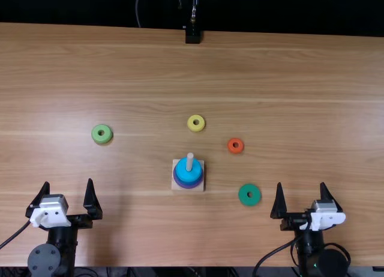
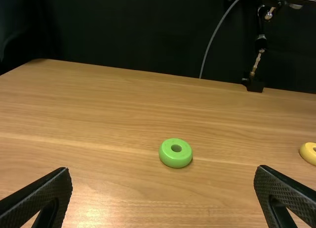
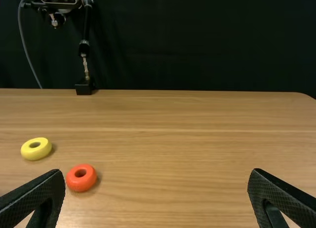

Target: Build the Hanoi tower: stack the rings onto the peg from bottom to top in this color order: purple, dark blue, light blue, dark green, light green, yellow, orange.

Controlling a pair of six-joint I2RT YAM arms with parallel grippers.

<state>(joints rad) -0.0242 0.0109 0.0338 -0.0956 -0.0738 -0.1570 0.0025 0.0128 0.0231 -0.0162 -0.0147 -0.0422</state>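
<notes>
Near the middle of the table (image 1: pixel 288 79) in the top view, a light blue ring (image 1: pixel 180 172) sits above a purple ring (image 1: pixel 187 185) on the peg (image 1: pixel 190 162); a dark blue ring between them cannot be confirmed. The dark green ring (image 1: pixel 242 195), judged next, lies near the right gripper (image 1: pixel 301 184), which stands spread and empty. An off-centre grasp could tilt the ring and jam it on the peg. The left gripper (image 1: pixel 68 182) is likewise released.

In the left wrist view, the light green ring (image 2: pixel 176 160) lies flat; mistaking one green for the other would break the order.

In the right wrist view, the yellow ring (image 3: pixel 37 153) lies near the orange ring (image 3: pixel 81 184); a wide approach could nudge either.
</notes>
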